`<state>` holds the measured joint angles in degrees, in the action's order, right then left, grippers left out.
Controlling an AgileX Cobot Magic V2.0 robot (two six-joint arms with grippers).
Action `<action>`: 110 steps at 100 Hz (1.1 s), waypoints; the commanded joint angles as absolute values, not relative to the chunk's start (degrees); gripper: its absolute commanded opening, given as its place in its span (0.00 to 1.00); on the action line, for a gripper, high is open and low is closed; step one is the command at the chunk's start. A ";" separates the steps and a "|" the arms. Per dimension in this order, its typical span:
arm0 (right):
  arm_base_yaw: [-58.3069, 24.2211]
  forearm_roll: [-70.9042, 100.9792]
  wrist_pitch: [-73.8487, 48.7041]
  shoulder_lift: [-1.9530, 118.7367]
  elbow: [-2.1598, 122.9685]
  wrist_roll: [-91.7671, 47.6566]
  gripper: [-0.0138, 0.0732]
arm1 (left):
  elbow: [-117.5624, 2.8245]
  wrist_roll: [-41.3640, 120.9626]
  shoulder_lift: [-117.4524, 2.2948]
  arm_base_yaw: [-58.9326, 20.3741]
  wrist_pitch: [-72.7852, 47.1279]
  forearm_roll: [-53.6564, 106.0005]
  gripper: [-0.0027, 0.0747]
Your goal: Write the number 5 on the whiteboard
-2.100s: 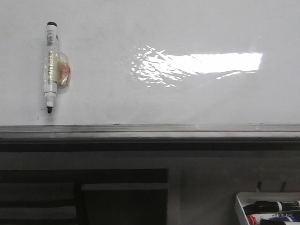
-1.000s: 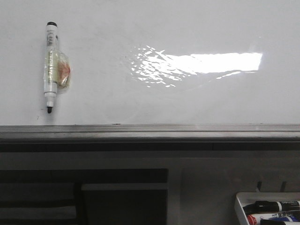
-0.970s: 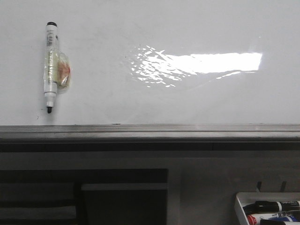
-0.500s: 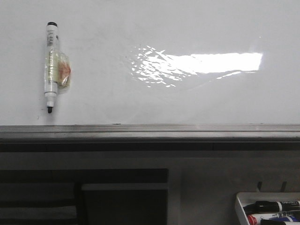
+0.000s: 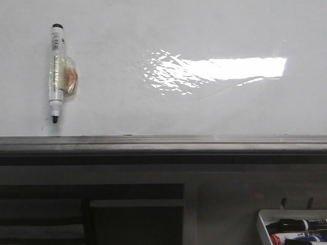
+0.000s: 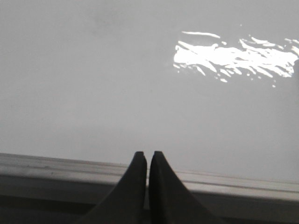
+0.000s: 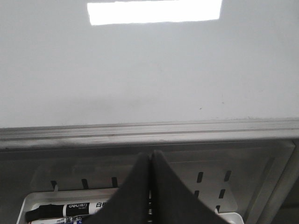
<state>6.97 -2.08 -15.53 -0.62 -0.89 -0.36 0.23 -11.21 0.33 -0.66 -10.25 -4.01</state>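
Observation:
The whiteboard [image 5: 153, 107] fills the upper front view, glossy white with a bright glare patch, and its grey metal edge strip [image 5: 163, 142] runs along the bottom. No number 5 shows on it. A white marker [image 5: 55, 71] with a black tip pointing down sits on the board at the left, wrapped in clear tape. Neither gripper shows in the front view. My left gripper [image 6: 147, 154] is shut and empty over the edge strip [image 6: 56, 165]. My right gripper [image 7: 151, 154] is shut and empty, below the board's edge strip [image 7: 149, 130] and above the marker tray.
A small white marker tray [image 5: 263, 220] at the lower right holds black, red and blue markers [image 5: 296, 224]; it also shows in the right wrist view [image 7: 32, 205] with a black marker [image 7: 65, 210]. Dark shelving lies below the board.

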 commanded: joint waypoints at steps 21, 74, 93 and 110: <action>7.23 1.10 -8.15 -1.62 -2.14 -0.73 0.09 | 0.58 -11.27 1.97 -0.90 -3.37 -0.52 0.01; 7.11 6.51 -14.18 9.57 6.97 -0.60 0.09 | -15.95 -11.27 -7.46 -0.90 -14.61 -2.48 0.01; 7.11 8.20 -7.52 12.60 7.30 -0.60 0.09 | -15.97 -11.27 -10.18 -0.90 -13.51 -2.67 0.01; 7.11 8.20 -6.01 12.60 7.30 -0.60 0.09 | -15.86 -11.27 -10.59 -1.01 -12.80 -2.72 0.25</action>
<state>6.97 8.13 -12.05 11.43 5.24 -0.36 -13.88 -11.21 -9.44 -0.66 -18.07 -2.57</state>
